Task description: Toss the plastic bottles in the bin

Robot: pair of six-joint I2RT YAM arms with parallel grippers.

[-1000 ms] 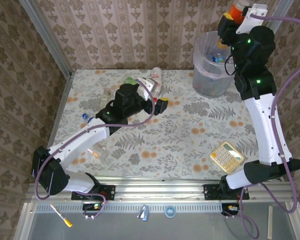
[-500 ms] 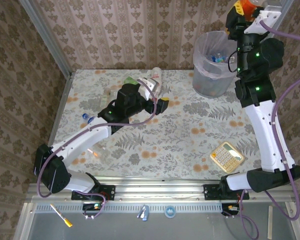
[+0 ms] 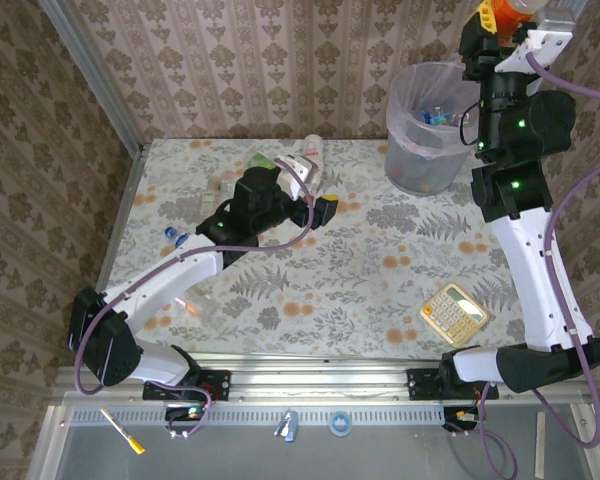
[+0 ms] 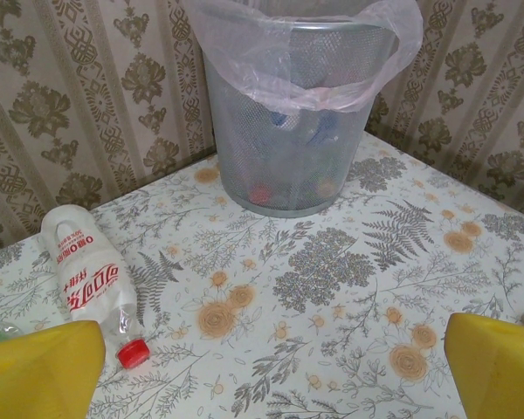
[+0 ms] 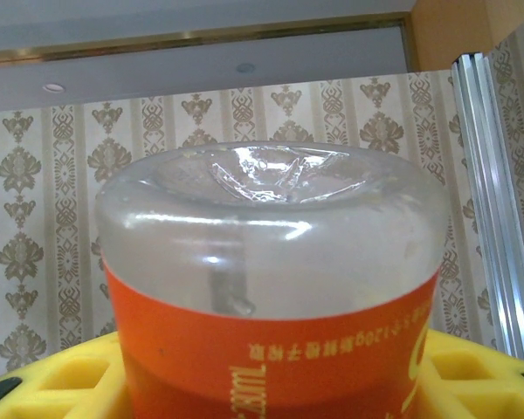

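Note:
My right gripper (image 3: pixel 492 18) is raised high behind the bin (image 3: pixel 425 150), shut on a clear bottle with an orange label (image 5: pixel 271 262). Its crushed base points toward the wrist camera, between the yellow fingers (image 5: pixel 57 377). The grey bin (image 4: pixel 297 113), lined with a thin bag, holds several bottles (image 3: pixel 436 114). My left gripper (image 3: pixel 315 190) hovers open over the table, facing the bin, with nothing between its yellow fingers (image 4: pixel 37 368). A white bottle with a red label and red cap (image 4: pixel 89 272) lies just left of it. A green bottle (image 3: pixel 264 160) lies nearby.
A beige calculator (image 3: pixel 457 313) lies at the near right of the floral table (image 3: pixel 380 260). Small blue-capped pieces (image 3: pixel 176 236) rest at the left edge. Wallpapered walls close in the back and sides.
My right arm has lifted the orange-labelled bottle higher and to the right, up past the bin's rim. My left arm has barely shifted.

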